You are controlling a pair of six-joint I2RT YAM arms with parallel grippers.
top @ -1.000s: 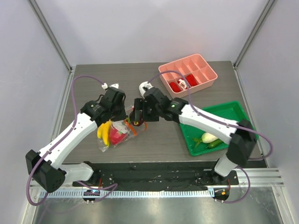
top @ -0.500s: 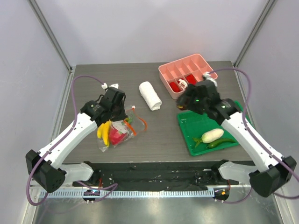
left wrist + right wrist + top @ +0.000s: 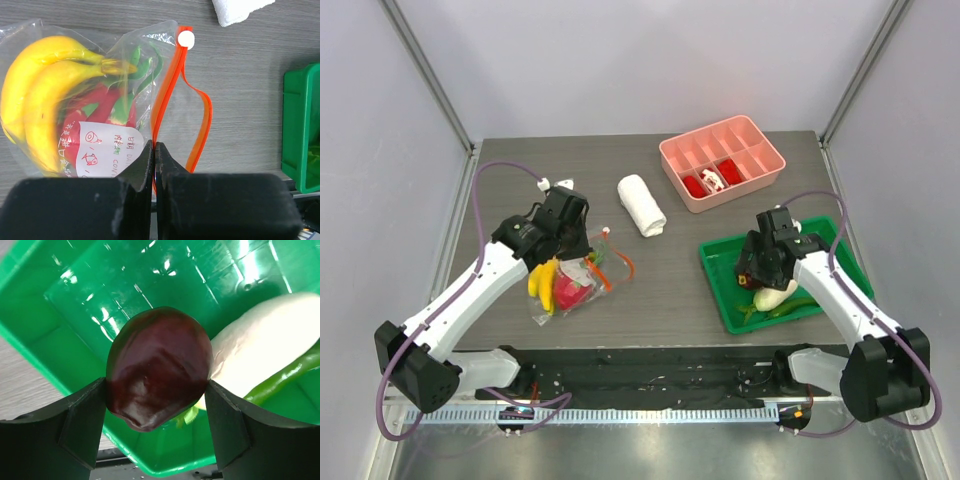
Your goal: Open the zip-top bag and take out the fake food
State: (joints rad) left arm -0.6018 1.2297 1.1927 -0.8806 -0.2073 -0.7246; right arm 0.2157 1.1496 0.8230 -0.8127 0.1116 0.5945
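The clear zip-top bag (image 3: pixel 568 282) lies at the left, its orange-red zip strip (image 3: pixel 195 125) parted. Inside are yellow bananas (image 3: pixel 45 95) and the pink-red dragon fruit (image 3: pixel 102 112). My left gripper (image 3: pixel 154 150) is shut on the bag's edge by the zip strip. It also shows in the top view (image 3: pixel 578 247). My right gripper (image 3: pixel 156 405) is shut on the dark red fruit (image 3: pixel 159 365) and holds it over the green tray (image 3: pixel 825 240). In the tray lie the white oblong vegetable (image 3: pixel 776 293) and the green pepper (image 3: pixel 790 308).
A rolled white towel (image 3: pixel 641 205) lies mid-table. A pink divided tray (image 3: pixel 760 155) with small red-and-white pieces stands at the back right. The enclosure walls stand on both sides.
My right arm swung from the bag at the centre over to the green tray with the dark red fruit. The left arm and bag have stayed put.
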